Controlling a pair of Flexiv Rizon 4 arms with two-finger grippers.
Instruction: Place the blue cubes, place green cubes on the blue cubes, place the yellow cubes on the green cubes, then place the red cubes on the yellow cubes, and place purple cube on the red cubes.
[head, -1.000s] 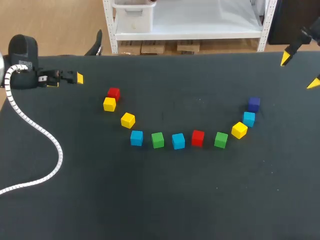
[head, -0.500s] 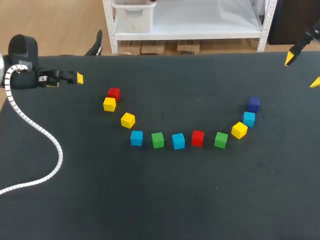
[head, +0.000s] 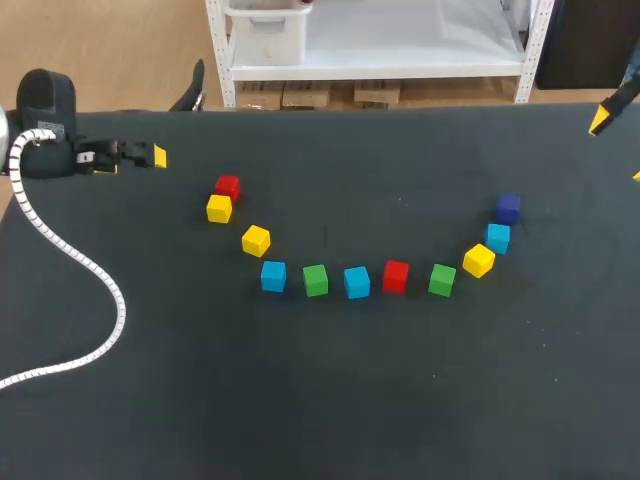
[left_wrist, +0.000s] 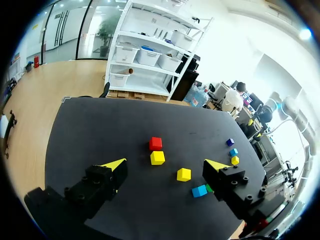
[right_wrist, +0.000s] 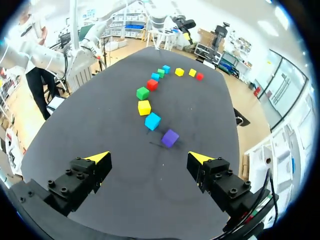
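Left pincer (left_wrist: 165, 163) and right pincer (right_wrist: 148, 156) gape wide, the right partly cropped overhead.

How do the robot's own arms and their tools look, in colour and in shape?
The left tool and the right tool each have two blocky black fingers with visible screw heads, ending in bright yellow wedge-shaped tips. The left arm is black and rounded near the wrist, and a white ribbed cable runs from it.

Yellow cube leftmost; purple cube (head: 508, 208) rightmost; the others curve between.
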